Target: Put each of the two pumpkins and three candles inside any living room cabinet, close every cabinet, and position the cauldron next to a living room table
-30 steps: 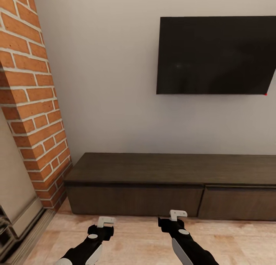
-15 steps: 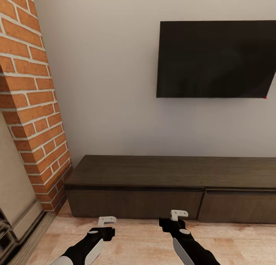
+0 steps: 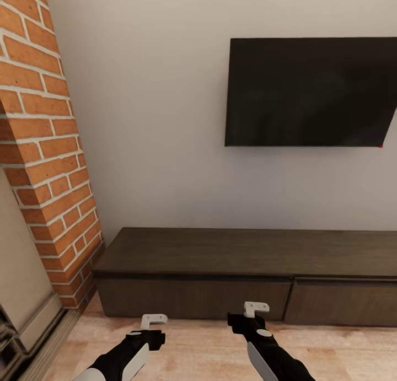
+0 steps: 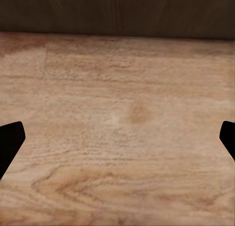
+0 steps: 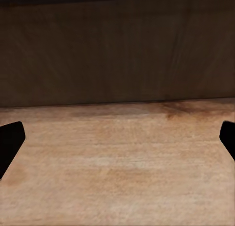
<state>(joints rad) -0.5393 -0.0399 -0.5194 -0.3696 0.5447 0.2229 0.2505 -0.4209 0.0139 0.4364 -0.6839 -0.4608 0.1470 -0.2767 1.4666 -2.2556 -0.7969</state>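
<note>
The head view looks forward and down from high up at the cabinet (image 3: 242, 271) and floor (image 3: 209, 348); both wrist views look from low and close; all three share those.

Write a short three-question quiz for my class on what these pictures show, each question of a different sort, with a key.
1. True or false: the drawer fronts of the cabinet in view are shut.
2. Which hangs on the wall above the cabinet? A) a mirror B) a dark screen C) a shelf of books
3. Fill in: both grippers hang over the wooden ____, short of the cabinet.

Key
1. True: the fronts in view sit flush, with no pale interior showing.
2. B.
3. Floor. The left gripper and right gripper are empty, with their fingertips far apart in the wrist views. A brick column stands left of the cabinet.
</note>
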